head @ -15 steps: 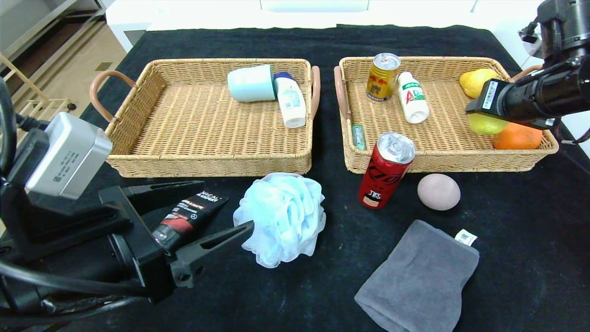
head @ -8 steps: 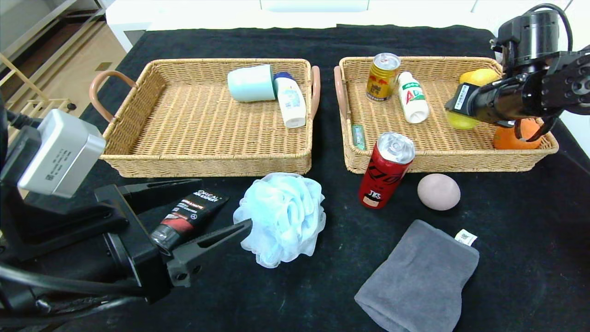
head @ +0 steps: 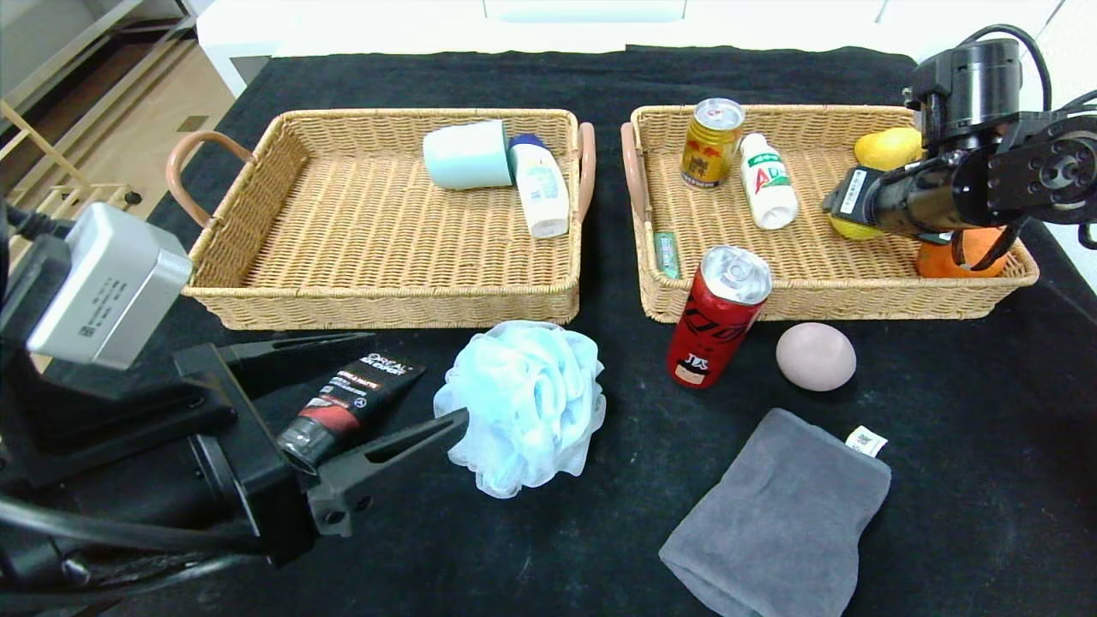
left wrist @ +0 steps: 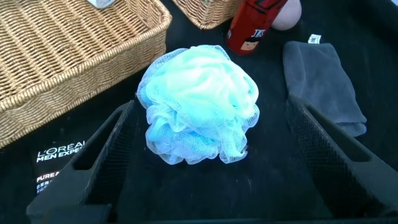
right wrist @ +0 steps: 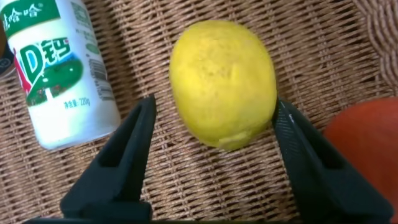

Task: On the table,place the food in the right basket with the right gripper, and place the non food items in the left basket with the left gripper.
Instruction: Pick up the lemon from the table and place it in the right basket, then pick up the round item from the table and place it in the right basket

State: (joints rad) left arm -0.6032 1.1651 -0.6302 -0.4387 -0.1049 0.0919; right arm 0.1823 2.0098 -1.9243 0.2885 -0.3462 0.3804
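Right tool [right wrist: 214,134] is inside the right basket [head: 823,296], near its right end. Fingers [right wrist: 124,158] spread, one on each side of a yellow lemon [right wrist: 222,84]. One finger stands clear of the fruit; the other meets its edge in the right wrist view, and I cannot tell if it touches. The lemon lies on the wicker floor, not lifted. Its long axis runs roughly crosswise to the line between the two fingers. In the head view only a sliver of the lemon [head: 850,228] shows under the right arm.

Around it in the right basket: white drink bottle [right wrist: 59,78] lying on its side just beside the lemon, long axis roughly parallel to the lemon's; orange [right wrist: 360,146] on the lemon's other side; second yellow fruit [head: 887,147] at the far right corner; gold can [head: 711,141] upright near the far wall.

Left tool [left wrist: 205,149] is low over the worktop [head: 600,531], fingers wide, holding nothing. Pale blue bath pouf [left wrist: 199,102] sits on the worktop between and just beyond the fingertips. Black tube [head: 351,403] lies under the left tool, cap end toward the robot.

Still on the worktop: red can [head: 718,315] upright, pink egg-shaped item [head: 816,356], grey cloth [head: 776,518]. Left basket [head: 386,304] holds a mint cup [head: 467,154] on its side and a white bottle [head: 540,184] lying flat.
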